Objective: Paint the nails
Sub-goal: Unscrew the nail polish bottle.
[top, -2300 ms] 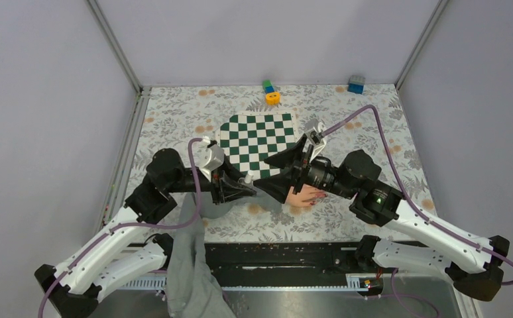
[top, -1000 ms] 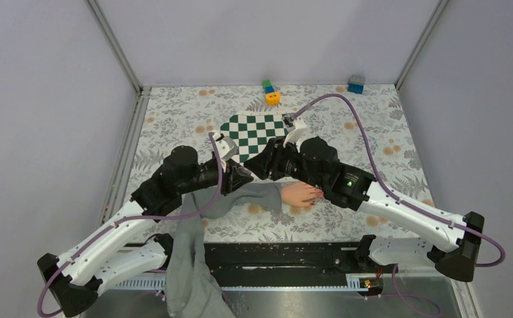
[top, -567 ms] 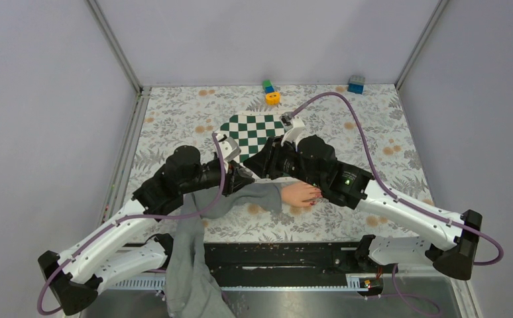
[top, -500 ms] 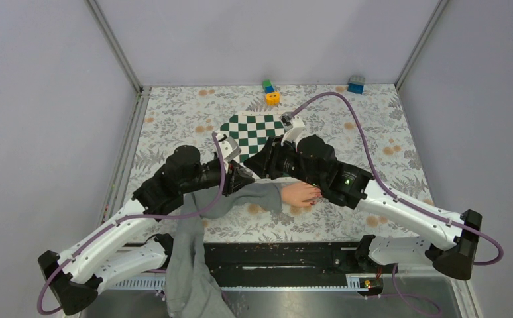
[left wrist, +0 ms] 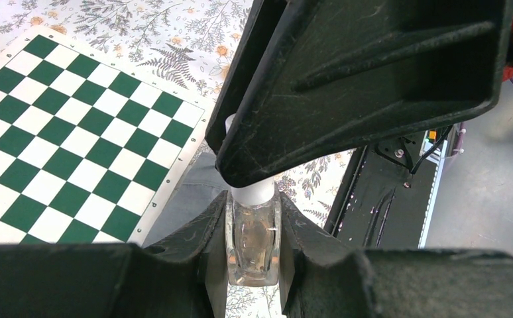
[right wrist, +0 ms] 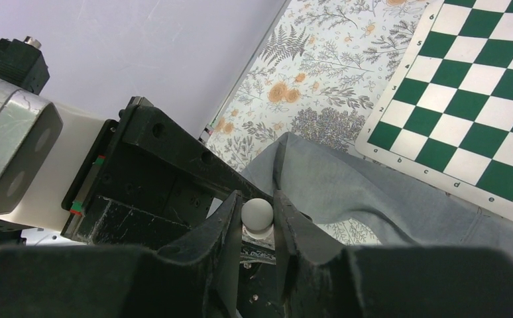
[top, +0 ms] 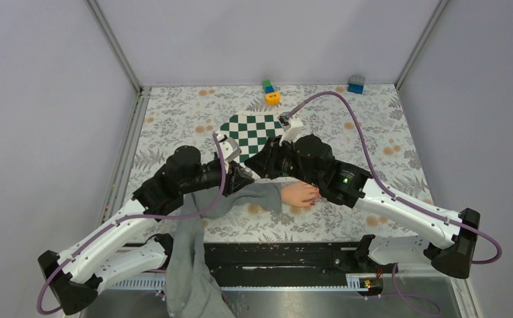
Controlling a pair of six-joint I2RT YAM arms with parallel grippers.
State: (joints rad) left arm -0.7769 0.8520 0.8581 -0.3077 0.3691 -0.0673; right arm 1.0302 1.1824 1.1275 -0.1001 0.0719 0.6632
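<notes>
A small clear glass polish bottle (left wrist: 252,237) stands upright between the fingers of my left gripper (left wrist: 252,222), which is shut on it. Its white round cap (right wrist: 256,213) sits between the fingers of my right gripper (right wrist: 257,199), both fingers pressed against it. In the top view the two grippers meet, left (top: 242,175) and right (top: 259,165), above a grey sleeve (top: 240,199). The pale hand (top: 297,194) lies flat just right of them. Its dark red nails (top: 315,197) show at the fingertips beside the right arm.
A green-and-white chessboard mat (top: 254,129) lies behind the grippers. A yellow ring (top: 272,98) and green-blue blocks (top: 268,85) sit at the far edge, a blue block (top: 356,84) at the far right. The grey cloth (top: 191,265) hangs over the front rail.
My right gripper's fingers have narrowed onto the white cap over the last second. Both arms have moved down and sideways, and the hand has not moved.
</notes>
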